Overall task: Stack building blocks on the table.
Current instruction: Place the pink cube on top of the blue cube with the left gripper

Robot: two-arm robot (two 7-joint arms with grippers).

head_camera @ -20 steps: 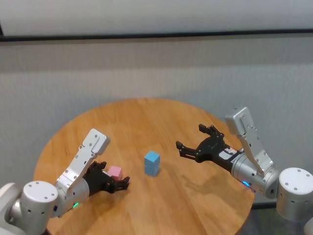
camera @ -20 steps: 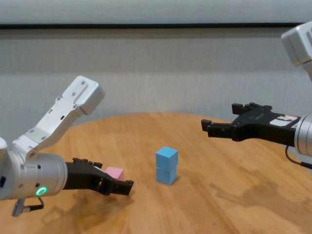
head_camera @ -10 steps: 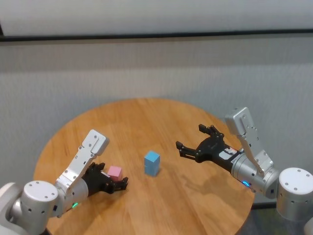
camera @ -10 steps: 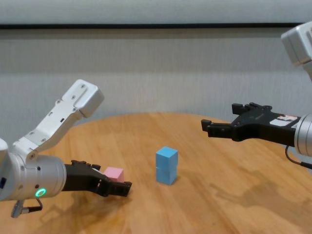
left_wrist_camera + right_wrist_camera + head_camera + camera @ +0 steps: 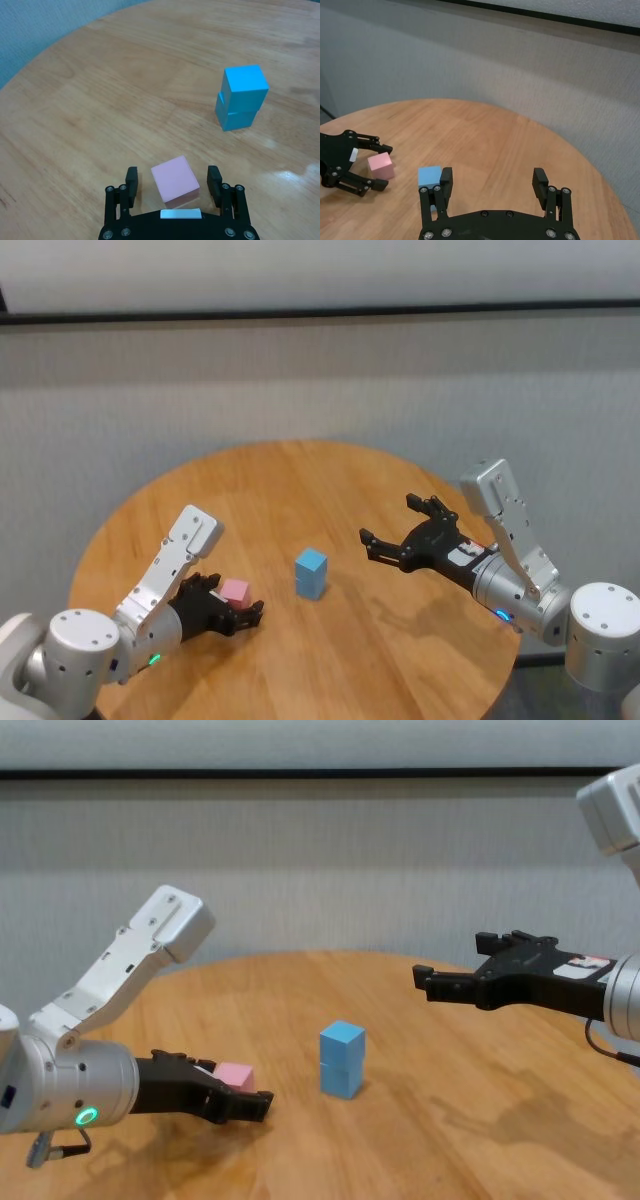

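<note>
Around the pink block (image 5: pixel 175 185), left gripper (image 5: pixel 173 184) has lowered slightly.

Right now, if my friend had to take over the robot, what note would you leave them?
Left end effector: down at the table, fingers either side of the pink block, gaps visible, not gripping yet.
Right end effector: open, empty, hanging above the table on the right.
Two blue blocks are stacked near the middle.
Done: the blue pair.
Left: close on the pink block, lift it and probably set it on top of the blue ones.
</note>
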